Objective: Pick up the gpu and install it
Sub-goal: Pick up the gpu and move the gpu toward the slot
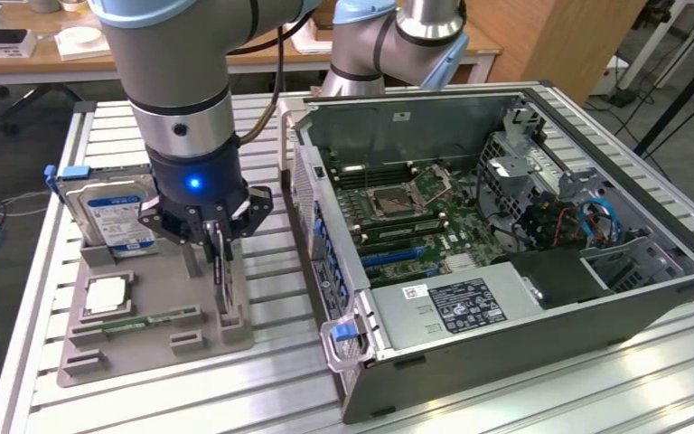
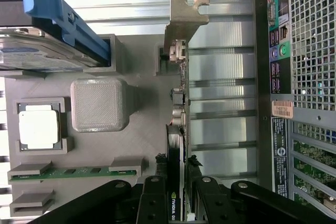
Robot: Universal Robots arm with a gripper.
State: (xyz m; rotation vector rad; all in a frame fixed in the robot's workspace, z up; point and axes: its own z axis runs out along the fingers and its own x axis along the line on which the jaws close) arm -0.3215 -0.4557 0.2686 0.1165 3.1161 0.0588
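Slatted aluminium table (image 1: 636, 380), office desks behind. Grey parts tray (image 1: 142, 348) near the table's edge on the exterior view's left; open computer case (image 1: 540, 312) beside it.

The gpu (image 2: 178, 103) hangs on edge above its slot along the tray edge nearest the case, silver bracket (image 2: 184, 22) at the far end. The gripper (image 2: 177, 182) is down over it, jaws closed on the card from both sides.

Progress: grasp made, by the look of it; card lifted, install undone. Hard drive (image 1: 112, 212) and memory stick (image 1: 154, 319) sit in the tray.
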